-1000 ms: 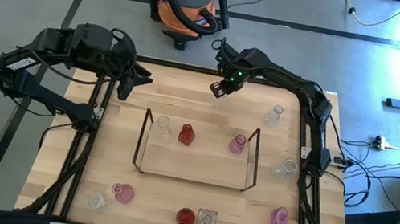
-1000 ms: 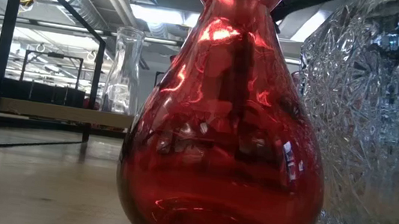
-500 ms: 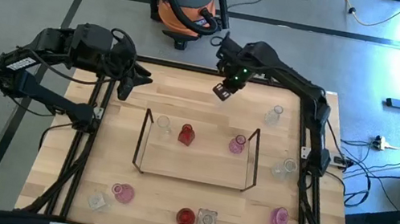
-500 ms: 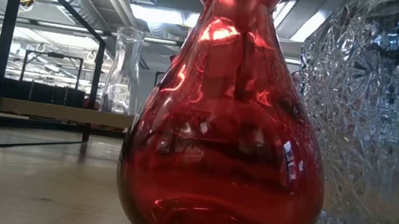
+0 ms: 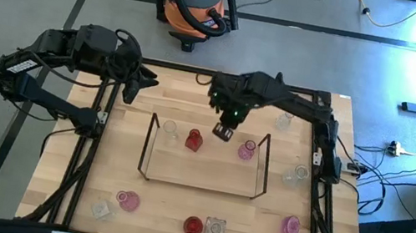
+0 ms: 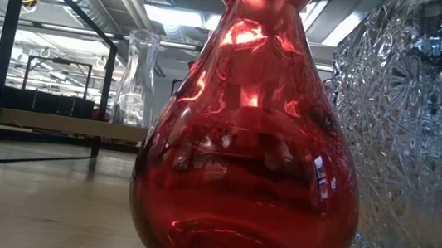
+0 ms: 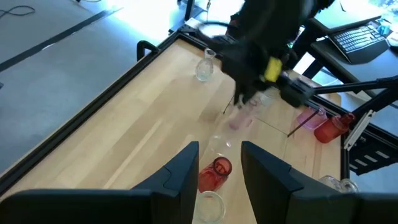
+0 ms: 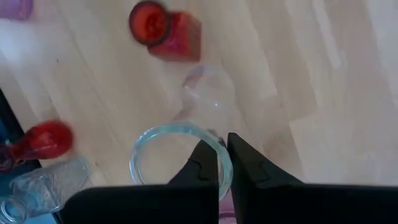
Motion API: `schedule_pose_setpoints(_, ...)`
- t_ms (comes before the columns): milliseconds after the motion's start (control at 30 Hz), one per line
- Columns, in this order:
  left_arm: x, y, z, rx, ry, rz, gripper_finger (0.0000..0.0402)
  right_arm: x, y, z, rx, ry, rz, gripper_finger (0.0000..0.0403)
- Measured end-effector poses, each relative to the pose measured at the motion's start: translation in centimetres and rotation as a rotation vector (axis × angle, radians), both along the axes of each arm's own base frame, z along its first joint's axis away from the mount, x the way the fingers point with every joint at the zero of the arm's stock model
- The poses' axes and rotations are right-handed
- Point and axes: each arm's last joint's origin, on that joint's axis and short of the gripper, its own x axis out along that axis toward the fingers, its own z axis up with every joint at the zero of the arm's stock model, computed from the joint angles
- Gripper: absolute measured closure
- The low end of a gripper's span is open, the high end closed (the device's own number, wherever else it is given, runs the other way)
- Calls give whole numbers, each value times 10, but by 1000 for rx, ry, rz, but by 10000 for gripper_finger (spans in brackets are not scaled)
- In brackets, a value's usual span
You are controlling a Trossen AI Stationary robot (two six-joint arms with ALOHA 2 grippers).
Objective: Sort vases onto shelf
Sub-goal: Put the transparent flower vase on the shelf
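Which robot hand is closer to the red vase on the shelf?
The right. Its end effector hovers just beside the red vase on the shelf; the left end effector waits off by the table's far-left corner.

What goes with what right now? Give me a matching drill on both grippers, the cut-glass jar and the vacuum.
Things:
1. left gripper
2. right gripper
3. cut-glass jar
4. vacuum

States or places:
A. shut, above the shelf
B. on the floor behind the table
C. open, at the table's back left corner
D. at the table's front edge, beside a red vase

Pairs: 1-C, 2-A, 3-D, 4-B
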Motion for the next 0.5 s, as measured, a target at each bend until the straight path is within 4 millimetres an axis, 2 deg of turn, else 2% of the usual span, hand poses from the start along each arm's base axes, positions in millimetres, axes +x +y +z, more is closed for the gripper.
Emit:
schedule_pose_setpoints(233, 0, 0, 0, -1, -2, 0, 288, 3, 14, -14, 19, 55, 35, 402)
schedule_pose_setpoints(500, 0, 0, 0, -9, -5, -1, 288, 2, 15, -34, 38, 131, 42, 402)
